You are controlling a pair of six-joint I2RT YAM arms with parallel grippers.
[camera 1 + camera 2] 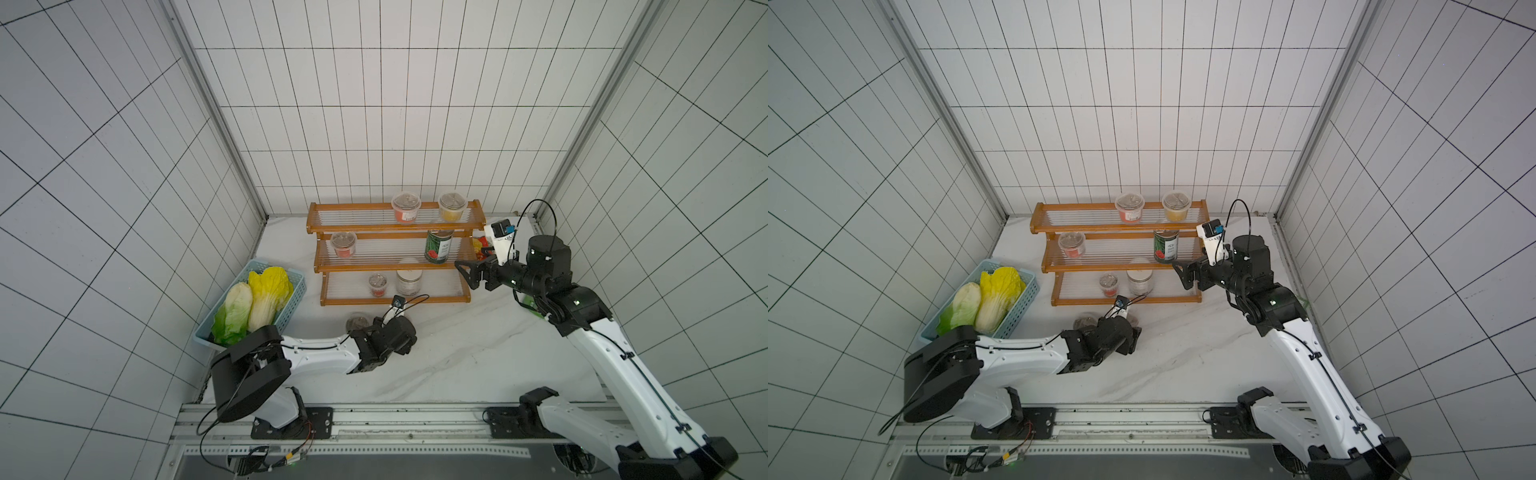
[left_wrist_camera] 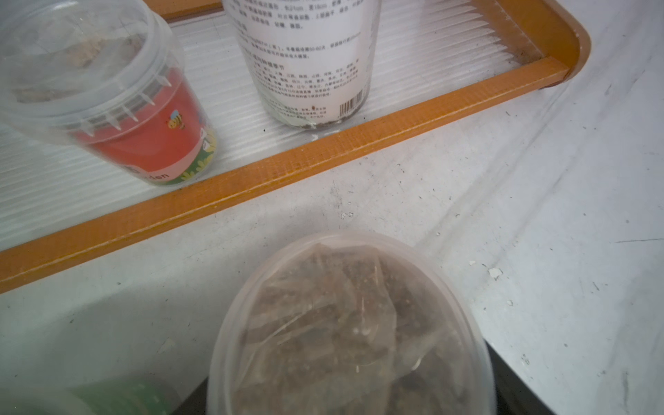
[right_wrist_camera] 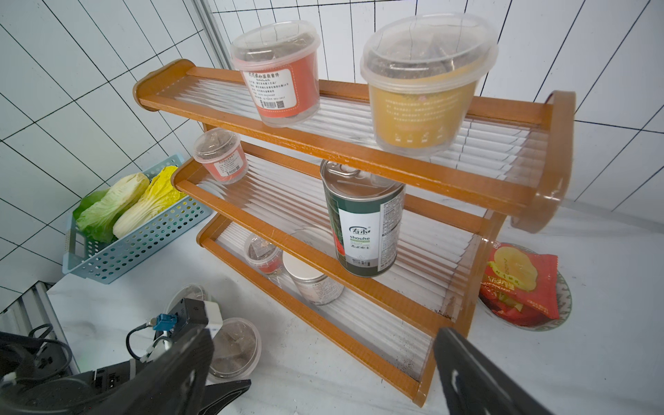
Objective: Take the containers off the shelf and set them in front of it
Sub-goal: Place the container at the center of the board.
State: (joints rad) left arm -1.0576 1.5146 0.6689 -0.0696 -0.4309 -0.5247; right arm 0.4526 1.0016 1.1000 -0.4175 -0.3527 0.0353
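The clear cup [image 2: 352,316] I was setting down stood on the worktop [image 1: 478,357] just in front of the shelf [image 1: 365,228], near a green cup [image 1: 358,322]. My left pincer [image 2: 348,391] was opening at its sides, low over the worktop. Six containers stood on the shelf: two cups on the top tier, a cup and the tin can [image 1: 439,246] on the middle, a small cup and the white-lidded jar [image 1: 409,281] on the bottom. My right pincer [image 3: 321,334] was spread wide and empty, off the shelf's right end, facing the can. I judged this the release step. Next, the left jaws should lift clear without tipping the cup, and then the right could reach for the can.
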